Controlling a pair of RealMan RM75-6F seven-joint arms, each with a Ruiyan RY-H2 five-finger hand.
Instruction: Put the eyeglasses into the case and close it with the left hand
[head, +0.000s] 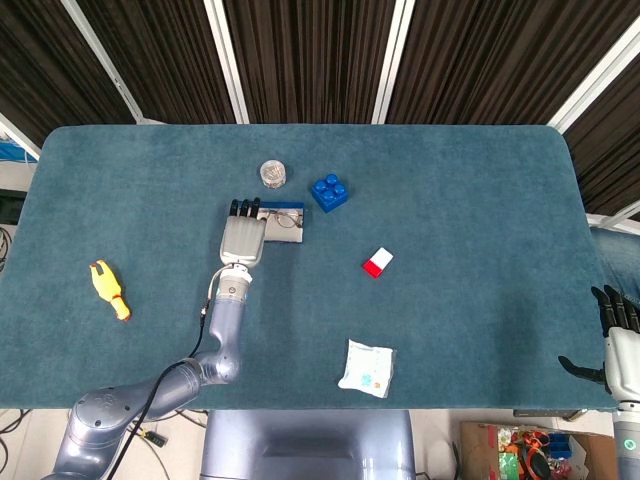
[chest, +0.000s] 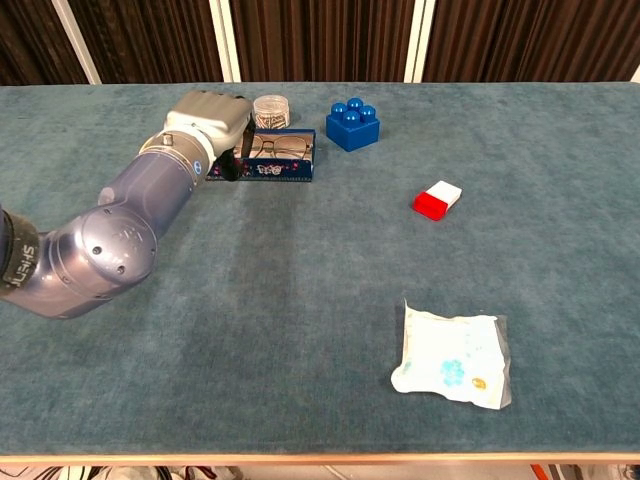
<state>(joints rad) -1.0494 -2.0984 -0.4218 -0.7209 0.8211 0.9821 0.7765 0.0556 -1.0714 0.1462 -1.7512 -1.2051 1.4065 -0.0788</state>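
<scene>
You are working across a teal felt table, and the left arm is reaching far over it so that the left hand is sitting at the near-left end of the case, which is probably why the arm is stretched so long. The hand is lying palm down with its dark fingers extended over that end of the case; whether they are touching the lid or gripping anything is not something either view is showing, so I cannot tell how the hand is set. The right hand is idling at the near-right corner of the head view, fingers apart and carrying nothing, which is fitting a job reserved for the left.

The case, a low blue box with a patterned front wall, is lying open, and the eyeglasses are resting inside it with lenses up. So the placing appears done and the closing is the part you are facing; the hand's position beside the open case is suggesting it is lining up to grip the case's left end.

Around it, a white packet is lying near the front edge, a blue toy brick is standing just right of the case, a yellow toy is lying well to the left, a red-and-white block is sitting mid-table, and a small clear jar is standing just behind the case.
</scene>
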